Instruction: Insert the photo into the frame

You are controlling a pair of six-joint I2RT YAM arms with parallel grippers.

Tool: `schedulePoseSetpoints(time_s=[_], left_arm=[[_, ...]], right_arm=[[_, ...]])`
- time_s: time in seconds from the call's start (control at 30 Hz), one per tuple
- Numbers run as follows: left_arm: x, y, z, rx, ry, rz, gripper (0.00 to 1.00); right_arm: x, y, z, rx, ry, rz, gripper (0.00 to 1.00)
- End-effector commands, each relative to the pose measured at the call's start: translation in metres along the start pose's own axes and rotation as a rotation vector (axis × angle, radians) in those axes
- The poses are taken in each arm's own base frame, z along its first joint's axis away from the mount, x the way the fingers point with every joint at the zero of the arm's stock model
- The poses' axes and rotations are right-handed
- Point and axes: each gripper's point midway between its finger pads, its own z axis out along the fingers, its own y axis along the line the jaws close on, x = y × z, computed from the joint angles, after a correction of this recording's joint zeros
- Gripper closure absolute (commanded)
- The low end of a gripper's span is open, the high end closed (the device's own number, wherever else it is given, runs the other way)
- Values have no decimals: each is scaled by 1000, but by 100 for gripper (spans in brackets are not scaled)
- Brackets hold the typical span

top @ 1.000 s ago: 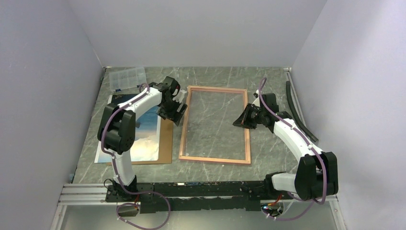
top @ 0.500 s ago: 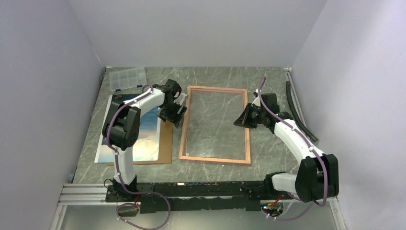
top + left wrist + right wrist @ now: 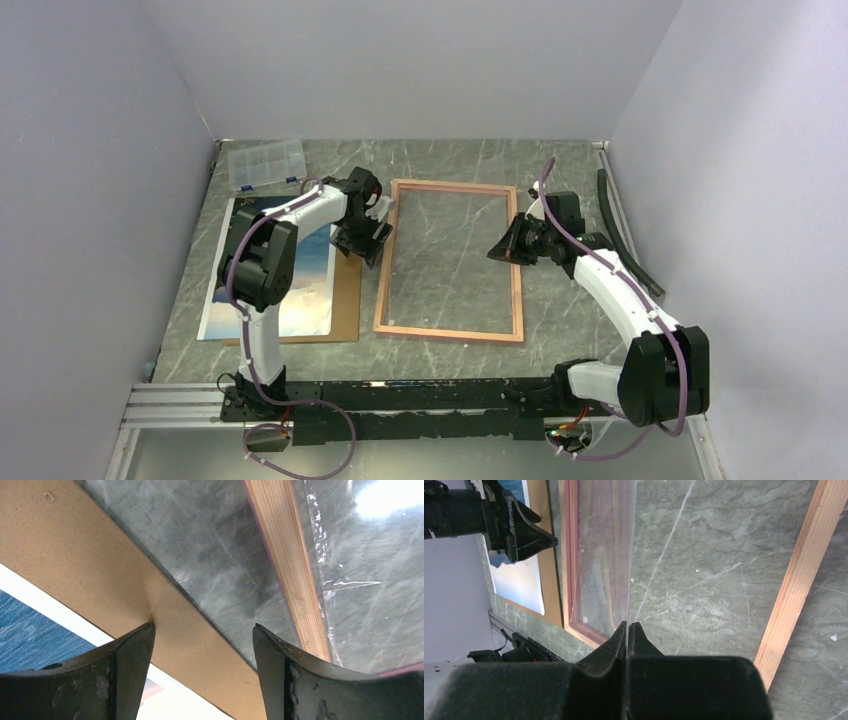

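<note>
We should steer our wide-spread left hand (image 3: 202, 627) off the backing board (image 3: 75, 570) onto the photo (image 3: 308, 285) beside it, while our right hand (image 3: 628, 625) pinches the clear sheet (image 3: 606, 555) of the frame (image 3: 804, 555).

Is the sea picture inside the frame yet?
Not yet. Done: the frame lies back-up, with the brown board out beside it. In hand: the right gripper pinches the clear sheet by its edge, and the left gripper hangs open over the board. Left: the photo, lying on that board, must go into the frame.
</note>
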Motion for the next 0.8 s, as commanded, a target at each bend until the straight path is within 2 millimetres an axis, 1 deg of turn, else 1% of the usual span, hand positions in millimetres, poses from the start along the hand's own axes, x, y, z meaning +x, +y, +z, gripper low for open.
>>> schedulePoseSetpoints(time_s=[0.0,0.13,0.3,0.5,0.77], left_arm=[[-12,-7,1,19,-42,25,24],[-12,-10,3,32,-40,19,26],[-8,-14,5,50,-36,7,26],[-3,-18,7,70,-29,-2,26],[-6,-20,-7,153,-85,-59,28]], right_arm=[[-20,32,-14,-105,-95,-82,100],[-23,55,-23,-181,-137,-123,100],[-19,75,-23,-232,-141,-154,100],[-13,77,-13,-240,-109,-121,100],[-15,85,-8,-269,-90,24,100]])
